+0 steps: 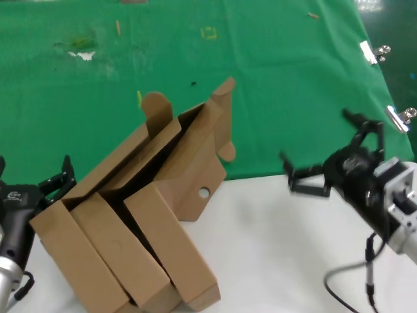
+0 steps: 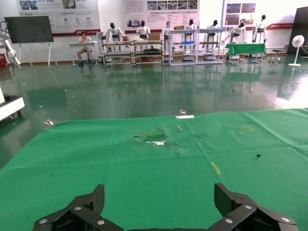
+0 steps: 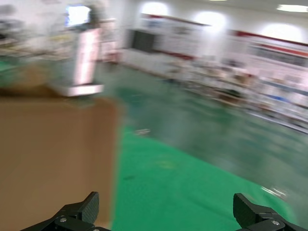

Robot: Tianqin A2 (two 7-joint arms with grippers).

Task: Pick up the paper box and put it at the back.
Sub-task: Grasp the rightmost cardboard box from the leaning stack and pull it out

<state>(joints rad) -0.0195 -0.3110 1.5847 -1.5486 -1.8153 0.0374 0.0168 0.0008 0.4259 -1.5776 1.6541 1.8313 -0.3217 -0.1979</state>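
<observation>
I am not finding any text, label, brand or number that can be read. The wall posters (image 2: 159,12) in my left wrist view are carrying print, but it is too small for me to make out.

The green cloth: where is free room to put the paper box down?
The green cloth is bare behind and right of the paper box, up to the clips. Far left has a whitish scuff. The near left is crowded with cardboard boxes. The open left gripper and right gripper flank them.
</observation>
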